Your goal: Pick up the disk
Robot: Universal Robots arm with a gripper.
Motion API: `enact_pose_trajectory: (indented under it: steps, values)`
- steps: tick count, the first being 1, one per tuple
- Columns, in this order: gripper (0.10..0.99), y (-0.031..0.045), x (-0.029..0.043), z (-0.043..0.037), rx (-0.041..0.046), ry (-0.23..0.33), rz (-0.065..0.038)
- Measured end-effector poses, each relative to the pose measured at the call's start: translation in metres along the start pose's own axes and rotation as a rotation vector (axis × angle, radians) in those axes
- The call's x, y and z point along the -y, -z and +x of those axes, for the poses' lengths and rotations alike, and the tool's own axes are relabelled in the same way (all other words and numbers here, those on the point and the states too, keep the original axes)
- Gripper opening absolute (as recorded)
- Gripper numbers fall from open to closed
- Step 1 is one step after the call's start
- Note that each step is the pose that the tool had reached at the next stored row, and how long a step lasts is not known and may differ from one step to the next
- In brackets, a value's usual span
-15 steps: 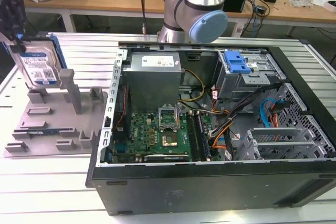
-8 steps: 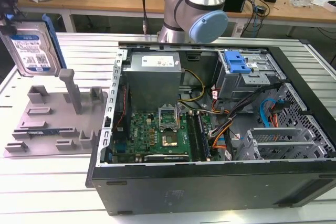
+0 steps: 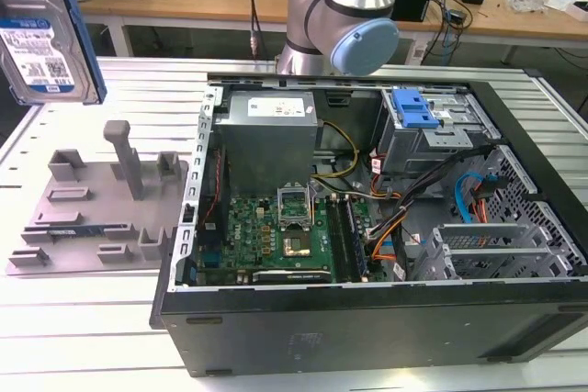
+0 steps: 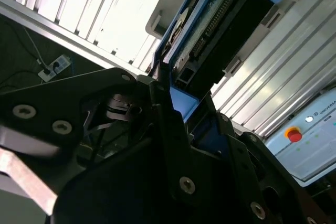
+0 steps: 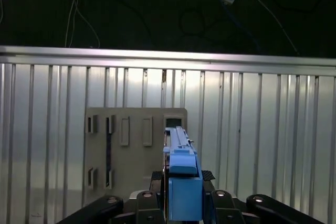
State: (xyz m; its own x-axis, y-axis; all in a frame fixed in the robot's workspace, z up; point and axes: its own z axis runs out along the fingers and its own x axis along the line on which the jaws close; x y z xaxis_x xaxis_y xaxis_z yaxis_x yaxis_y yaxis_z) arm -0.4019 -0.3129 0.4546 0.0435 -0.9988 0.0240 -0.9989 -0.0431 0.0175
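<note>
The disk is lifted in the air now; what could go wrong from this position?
1. The disk hangs high above the grey fixture plate. The gripper appears to clamp it only at one blue-railed end, so a slip would probably drop it onto the plate's upright posts.
2. In the second wrist view the connector edge sits exposed; a knock against the open computer case could damage it.

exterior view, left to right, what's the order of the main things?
Disk held up in the air → grey fixture plate → power supply → blue drive-bay bracket → blue cable.
</note>
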Motion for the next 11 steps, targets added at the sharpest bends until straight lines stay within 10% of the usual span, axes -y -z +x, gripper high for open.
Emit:
enact_pose_trajectory:
  steps: [11]
  values:
    - [0.369,0.0001,-0.0001,0.0,-0.0001,0.0,0.0]
